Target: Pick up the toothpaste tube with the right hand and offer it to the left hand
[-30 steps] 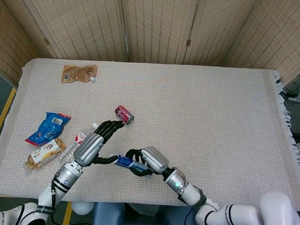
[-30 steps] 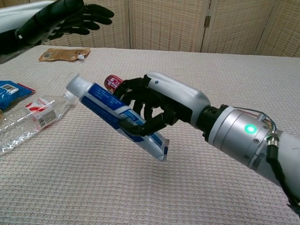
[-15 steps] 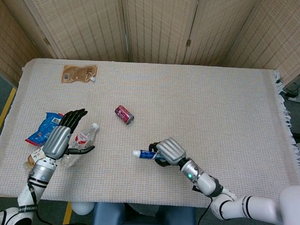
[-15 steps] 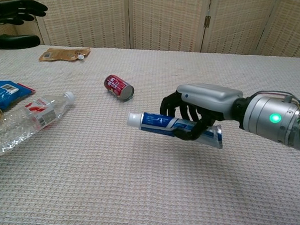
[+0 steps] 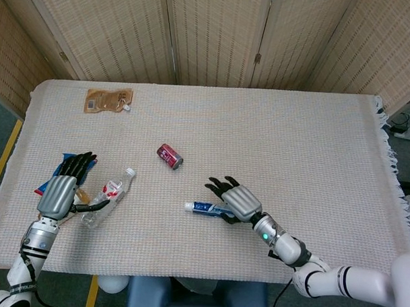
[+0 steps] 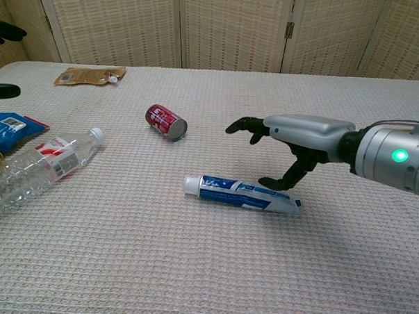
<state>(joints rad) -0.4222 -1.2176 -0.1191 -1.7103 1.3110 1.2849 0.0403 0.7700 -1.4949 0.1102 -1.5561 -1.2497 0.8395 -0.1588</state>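
The blue and white toothpaste tube (image 6: 240,193) lies flat on the woven table cover, white cap pointing left; the head view shows this toothpaste tube (image 5: 204,207) near the front middle. My right hand (image 6: 294,140) hovers just above and behind its tail end, fingers spread, holding nothing; in the head view the right hand (image 5: 236,200) partly covers the tube. My left hand (image 5: 59,191) is far off at the table's left edge, fingers apart and empty. Only its fingertips (image 6: 8,30) show at the chest view's left border.
A red can (image 5: 170,155) lies on its side behind the tube. A clear plastic bottle (image 5: 109,194), a blue snack bag (image 5: 68,169) and a bottle of brown drink sit at the left beside my left hand. A brown pouch (image 5: 108,99) is at the far left back.
My right hand has let go of the toothpaste tube, which now lies on the table, and its fingers have spread. My left hand has drawn further back to the left.
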